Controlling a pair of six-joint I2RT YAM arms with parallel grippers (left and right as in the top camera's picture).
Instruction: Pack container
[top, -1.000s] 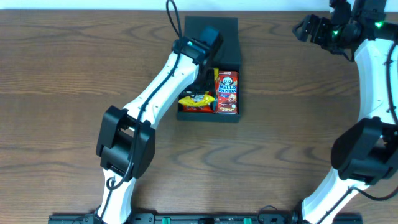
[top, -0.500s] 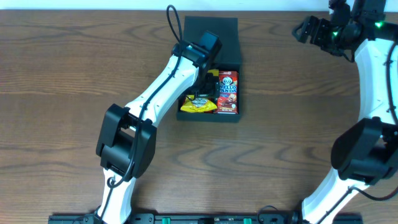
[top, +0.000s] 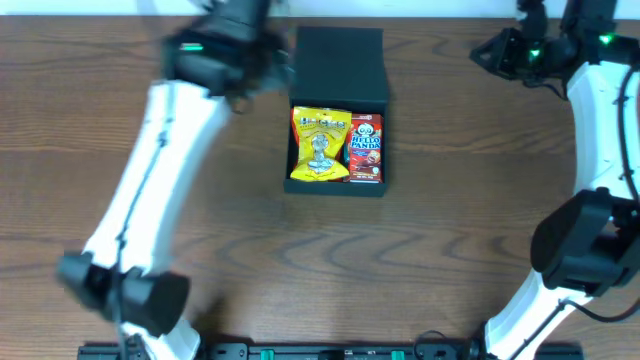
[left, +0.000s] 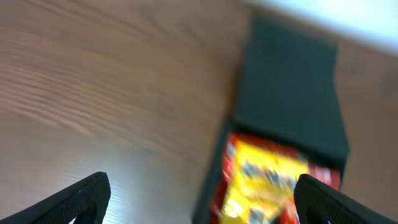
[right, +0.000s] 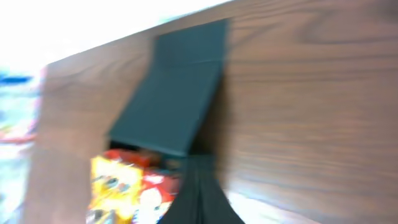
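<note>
I am reading "HELLO PANDA" on the red carton (top: 365, 148); the yellow packet (top: 320, 145) beside it is showing its printed lettering. The container (top: 340, 65) is lying just to the right of my left gripper (left: 202, 182), which is gaping wide, having lifted clear of the packet. My right gripper (right: 196, 186), well apart, is sitting fully closed, empty.

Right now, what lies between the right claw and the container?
Only bare wooden table. The overhead view shows nothing between the right claw and the container, whose lid is flipped open.
</note>
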